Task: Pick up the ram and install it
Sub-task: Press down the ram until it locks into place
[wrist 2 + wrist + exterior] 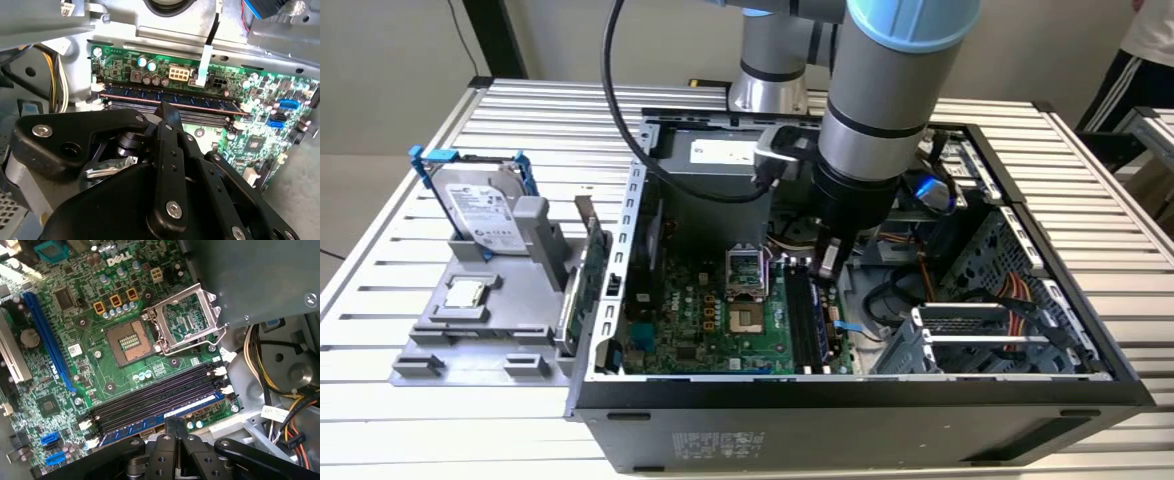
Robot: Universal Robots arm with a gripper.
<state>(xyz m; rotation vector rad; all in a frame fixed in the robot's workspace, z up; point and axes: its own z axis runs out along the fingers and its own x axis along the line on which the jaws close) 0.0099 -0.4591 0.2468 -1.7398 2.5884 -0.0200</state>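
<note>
One ram (160,416) seated in the memory slot nearest the gripper (175,427), lying directly under its tip; three empty black slots (155,395) beyond it. Fingers pressed together, holding nothing. Case wall and cable bundle (270,370) crowding one side; open motherboard (90,340) on the other.

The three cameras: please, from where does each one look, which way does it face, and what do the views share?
Exterior view: off the arm, above the open computer case, looking down at the green board inside; the arm's grey column shows, reaching into the case.
First wrist view: rides on the arm, close over the board; the black gripper shows at the edge.
Second wrist view: also on the arm, looking along the gripper to the ram.
Shared: both wrist views show the ram lying in a slot of the board.
</note>
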